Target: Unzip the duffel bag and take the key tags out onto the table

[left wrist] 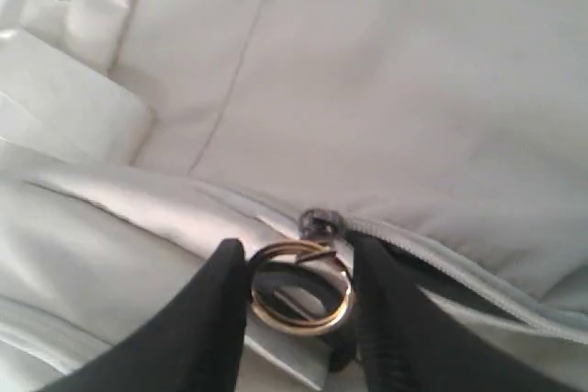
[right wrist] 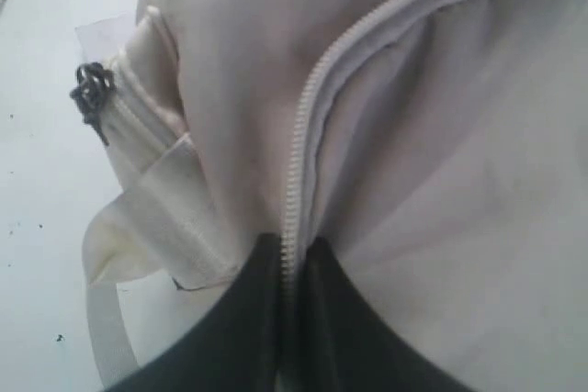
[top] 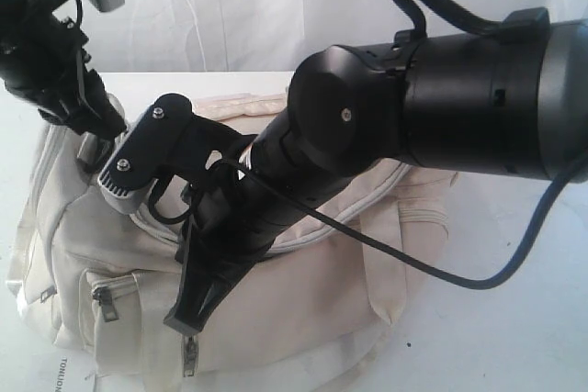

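The cream-white duffel bag (top: 303,309) lies on the white table (top: 514,337). At the bag's top left end, my left gripper (top: 92,140) is mostly hidden by its arm. In the left wrist view, the left gripper (left wrist: 299,259) is shut on a gold metal ring (left wrist: 299,328) that hangs from the dark zip slider (left wrist: 320,222). A dark gap shows in the zip behind the slider. My right gripper (top: 188,314) reaches across to the bag's front. The right gripper (right wrist: 292,250) is shut on the bag's zip edge (right wrist: 299,135). The key tags are out of view.
Front pockets carry dark zip pulls (top: 103,300) (top: 190,355). Another dark pull (right wrist: 90,98) hangs on a side pocket above bare table (right wrist: 37,227). The right arm's black cable (top: 413,263) droops over the bag. A white curtain hangs behind.
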Robot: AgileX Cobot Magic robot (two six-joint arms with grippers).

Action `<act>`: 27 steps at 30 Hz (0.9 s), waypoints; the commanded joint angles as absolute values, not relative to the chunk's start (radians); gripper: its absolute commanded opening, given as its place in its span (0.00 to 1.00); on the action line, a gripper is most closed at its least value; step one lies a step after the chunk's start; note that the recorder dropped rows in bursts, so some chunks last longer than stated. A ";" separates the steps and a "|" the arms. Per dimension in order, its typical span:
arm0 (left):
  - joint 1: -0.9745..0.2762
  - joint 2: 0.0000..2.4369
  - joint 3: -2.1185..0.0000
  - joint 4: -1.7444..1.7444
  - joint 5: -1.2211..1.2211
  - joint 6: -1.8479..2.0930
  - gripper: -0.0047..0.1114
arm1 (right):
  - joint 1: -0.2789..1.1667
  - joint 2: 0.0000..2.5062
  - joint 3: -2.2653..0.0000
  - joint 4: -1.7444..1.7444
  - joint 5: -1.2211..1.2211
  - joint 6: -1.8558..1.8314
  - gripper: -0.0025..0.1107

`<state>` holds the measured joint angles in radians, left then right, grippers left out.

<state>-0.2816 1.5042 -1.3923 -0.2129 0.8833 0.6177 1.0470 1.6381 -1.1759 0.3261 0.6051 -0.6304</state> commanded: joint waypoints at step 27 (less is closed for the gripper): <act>-0.282 1.655 -1.705 -0.332 1.137 0.532 0.40 | 1.048 1.636 -1.162 0.320 0.677 -0.621 0.02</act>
<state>-0.2816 1.6238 -1.6665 -0.3125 1.0194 0.5277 1.0470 1.6381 -1.1759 0.3261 0.6092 -0.6300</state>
